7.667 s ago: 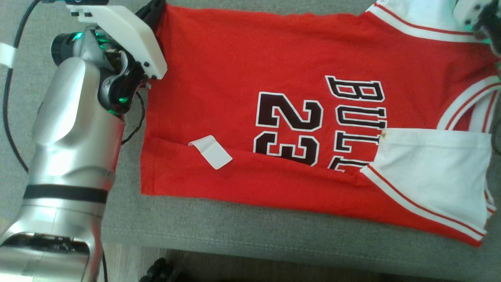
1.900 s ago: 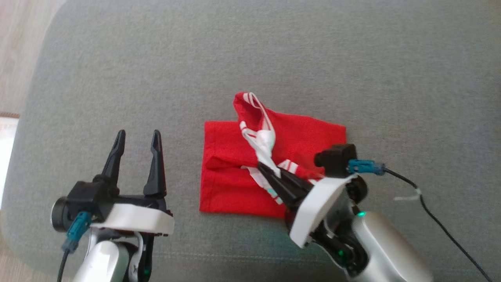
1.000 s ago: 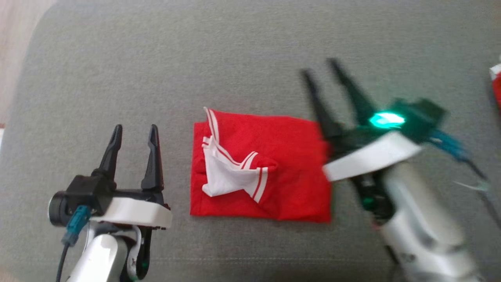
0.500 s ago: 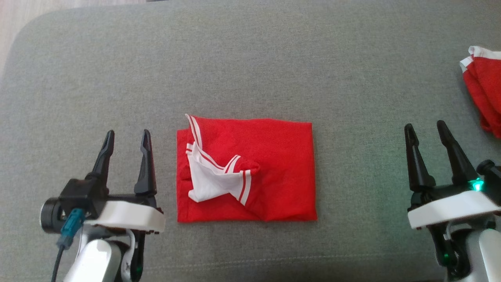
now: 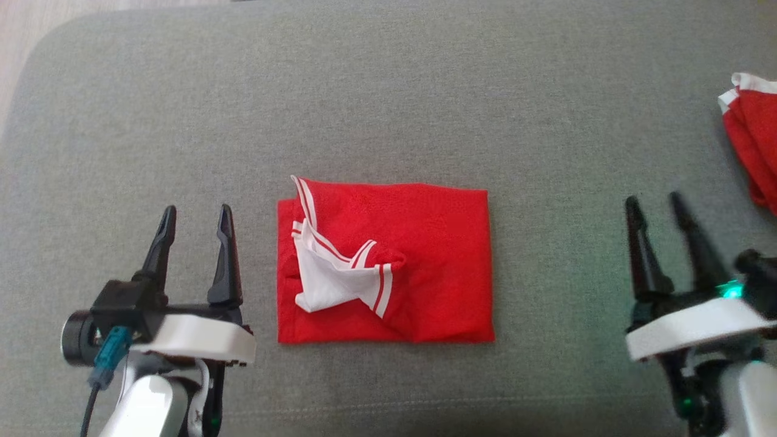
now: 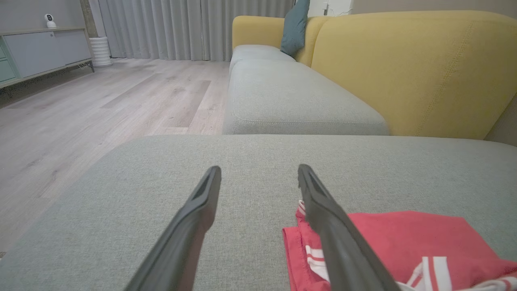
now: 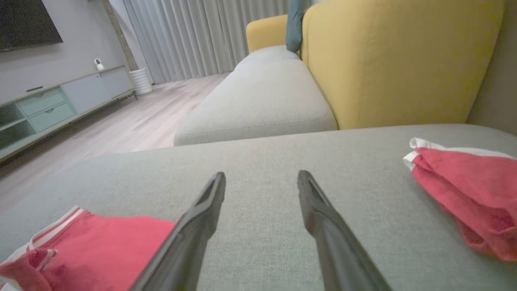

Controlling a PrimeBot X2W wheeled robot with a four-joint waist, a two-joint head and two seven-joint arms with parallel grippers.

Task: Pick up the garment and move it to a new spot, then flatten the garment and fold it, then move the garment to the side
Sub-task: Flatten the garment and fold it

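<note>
The garment (image 5: 437, 261) is a red jersey folded into a rectangle on the grey cushion (image 5: 388, 103), with a white, red-striped flap (image 5: 331, 276) bunched on its left half. Its far-left corner appears in the left wrist view and its right part (image 7: 105, 238) in the right wrist view. My left gripper (image 5: 195, 213) stands open just left of the garment, fingers apart and empty. My right gripper (image 5: 657, 203) is open well to the right of it, holding nothing.
A second red and white garment (image 5: 749, 145) lies crumpled at the cushion's far right edge (image 7: 464, 186). Beyond the cushion stand a yellow sofa back (image 6: 412, 68), another grey seat (image 6: 291, 97) and wooden floor (image 6: 80, 117).
The right gripper pulled back from beside the garment to the lower right and now moves fast. The garment lies released and still; the left gripper is now nearly still. The camera view shifted slightly.
</note>
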